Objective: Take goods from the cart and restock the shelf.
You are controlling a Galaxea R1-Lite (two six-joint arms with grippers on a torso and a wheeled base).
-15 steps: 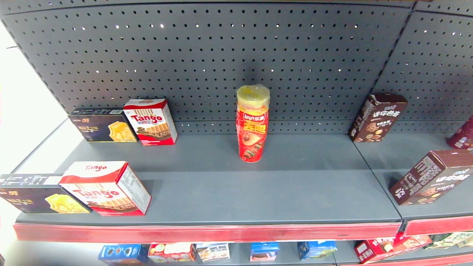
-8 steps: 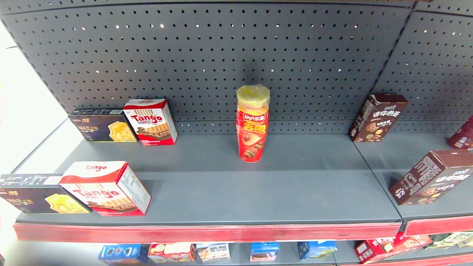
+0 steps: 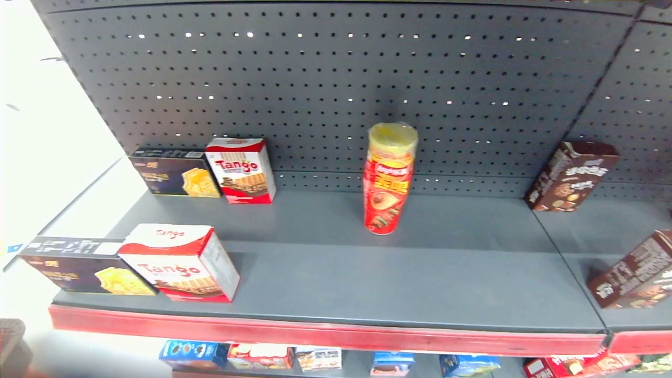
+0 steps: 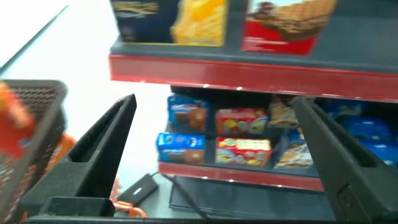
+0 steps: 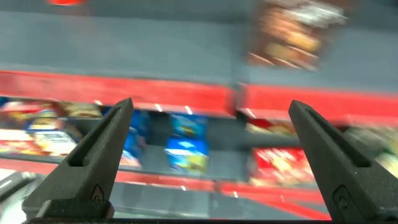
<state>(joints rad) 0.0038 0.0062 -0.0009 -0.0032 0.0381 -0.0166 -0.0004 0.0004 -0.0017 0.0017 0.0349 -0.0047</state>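
Note:
A grey shelf with a red front edge (image 3: 315, 332) holds a red chips canister (image 3: 390, 178) with a yellow lid, upright near the back panel. Red-and-white wafer boxes (image 3: 181, 262) and dark boxes (image 3: 86, 265) stand at the left, brown boxes (image 3: 572, 176) at the right. A dark mesh cart basket (image 4: 31, 137) with orange goods sits low at the left. My left gripper (image 4: 214, 155) is open and holds nothing, below the shelf's red edge (image 4: 249, 68). My right gripper (image 5: 211, 155) is open with nothing in it, facing the lower shelf.
The lower shelf carries small blue and red packs (image 3: 191, 353) in a row. The pegboard back panel (image 3: 336, 79) rises behind the goods. Bare shelf surface lies around and in front of the canister. A basket corner (image 3: 10, 341) shows at the bottom left.
The whole head picture has shifted right, so the camera has turned left. A basket corner has come into sight at the bottom left. The goods on the shelf have not moved.

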